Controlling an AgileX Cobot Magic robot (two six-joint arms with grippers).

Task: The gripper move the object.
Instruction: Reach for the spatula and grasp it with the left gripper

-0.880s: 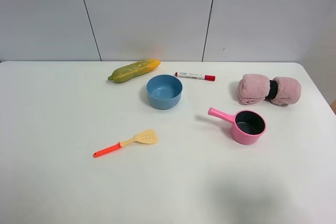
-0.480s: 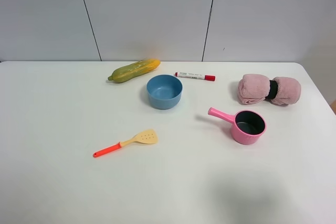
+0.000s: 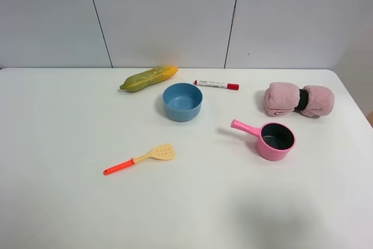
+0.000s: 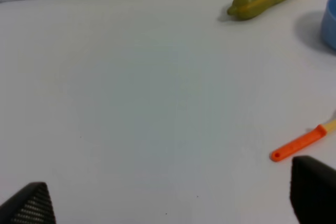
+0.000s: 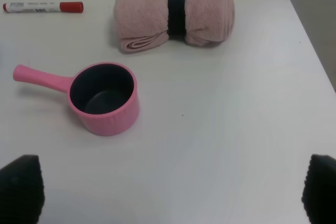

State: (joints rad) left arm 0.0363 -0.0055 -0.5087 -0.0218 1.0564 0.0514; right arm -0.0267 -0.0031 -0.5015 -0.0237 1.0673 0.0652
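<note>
White tabletop point(image 3: 70, 121) under a grey panelled wall carried the toy spatula point(image 3: 140, 160), lying flat, nearer the camera and to the left of the blue bowl point(image 3: 182, 101), well apart from the pink saucepan point(image 3: 271, 139). Seen from the left wrist, its orange handle point(image 4: 299, 144) lay near one finger point(image 4: 314, 190) of the left gripper point(image 4: 170, 203) (blade cut off by the frame edge), not touching it. That gripper's jaws stood spread wide, holding nothing. The right gripper point(image 5: 170, 190) was likewise spread and empty
</note>
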